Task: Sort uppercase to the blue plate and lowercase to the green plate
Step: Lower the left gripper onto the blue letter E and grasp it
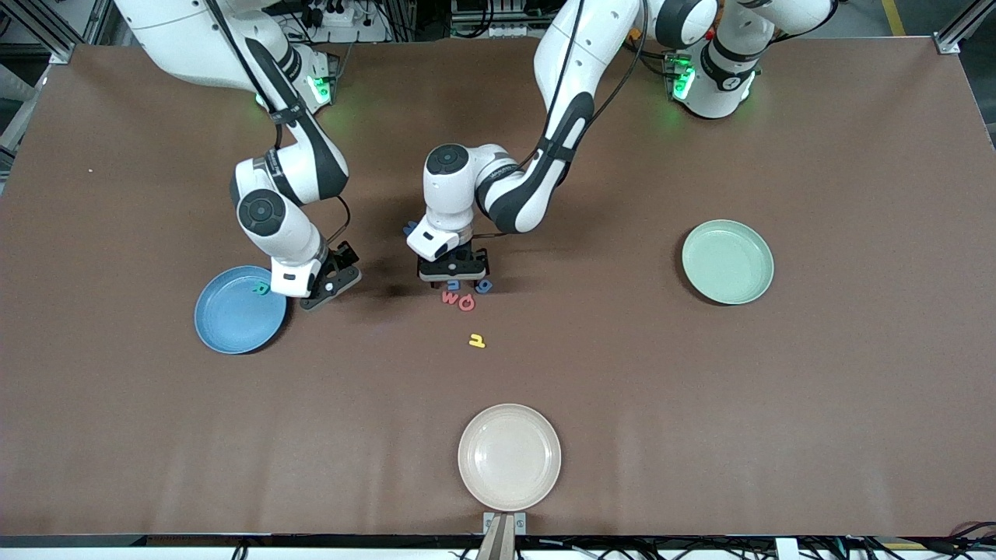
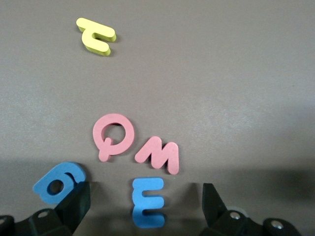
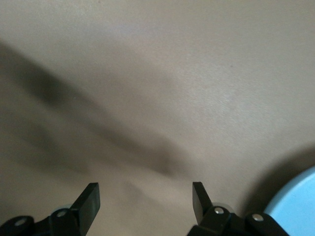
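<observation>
Your left gripper [image 2: 146, 196] hangs low over the letter cluster mid-tabletop [image 1: 700, 435], jaws open astride the blue m [image 2: 147, 202]. The red w [image 2: 158, 155] and Q [image 2: 112, 135] crowd it and could get nudged. Your right gripper [image 1: 331, 284], jaws open and empty, sits beside the blue plate [image 1: 233, 327], which holds the green R [image 1: 263, 289]; the green plate [image 1: 727, 262] is empty.

Teal R [image 1: 263, 289] seemingly flat in blue plate [image 1: 233, 319]; green plate [image 1: 727, 262] empty.
</observation>
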{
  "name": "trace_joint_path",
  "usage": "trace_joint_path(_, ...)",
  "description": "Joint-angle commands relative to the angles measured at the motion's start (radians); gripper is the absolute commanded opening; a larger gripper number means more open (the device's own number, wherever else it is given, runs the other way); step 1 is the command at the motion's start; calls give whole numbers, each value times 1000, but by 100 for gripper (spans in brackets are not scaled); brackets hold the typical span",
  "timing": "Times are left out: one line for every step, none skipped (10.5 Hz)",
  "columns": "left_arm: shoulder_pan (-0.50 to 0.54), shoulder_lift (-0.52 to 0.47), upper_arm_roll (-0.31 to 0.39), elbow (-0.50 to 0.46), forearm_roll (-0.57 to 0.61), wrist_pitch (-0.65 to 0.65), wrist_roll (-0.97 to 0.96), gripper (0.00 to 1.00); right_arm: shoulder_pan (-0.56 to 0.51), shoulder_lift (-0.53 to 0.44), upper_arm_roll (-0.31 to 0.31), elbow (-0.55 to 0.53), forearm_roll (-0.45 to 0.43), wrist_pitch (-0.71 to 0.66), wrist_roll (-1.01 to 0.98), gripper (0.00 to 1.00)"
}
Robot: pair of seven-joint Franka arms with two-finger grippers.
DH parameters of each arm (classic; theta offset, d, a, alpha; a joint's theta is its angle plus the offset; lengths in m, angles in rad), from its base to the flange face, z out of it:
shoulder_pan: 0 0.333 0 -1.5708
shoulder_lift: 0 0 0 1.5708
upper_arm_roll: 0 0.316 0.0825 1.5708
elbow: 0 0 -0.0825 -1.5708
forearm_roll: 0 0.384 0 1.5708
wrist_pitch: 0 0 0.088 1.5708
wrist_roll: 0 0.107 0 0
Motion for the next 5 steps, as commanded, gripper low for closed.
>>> trace_joint_path(-12,23,16,30,27,6,-41,100,-11,-86,3,-68,6,-2,-4,85)
trace_joint_path(-16,25,16,27,27,4,-41,100,-11,-90,5,-70,3,-5,-15,86)
trace_joint_path(-22,23,16,27,27,1,-42,100,-11,-94,6,-70,-3,-9,-45,86)
trace_joint_path(-22,22,16,27,27,1,-42,100,-11,-92,6,-70,-12,-9,-80,86)
trace_joint_path(-22,19,16,28,26,1,-47,100,-13,-92,6,-70,-41,-9,-125,86)
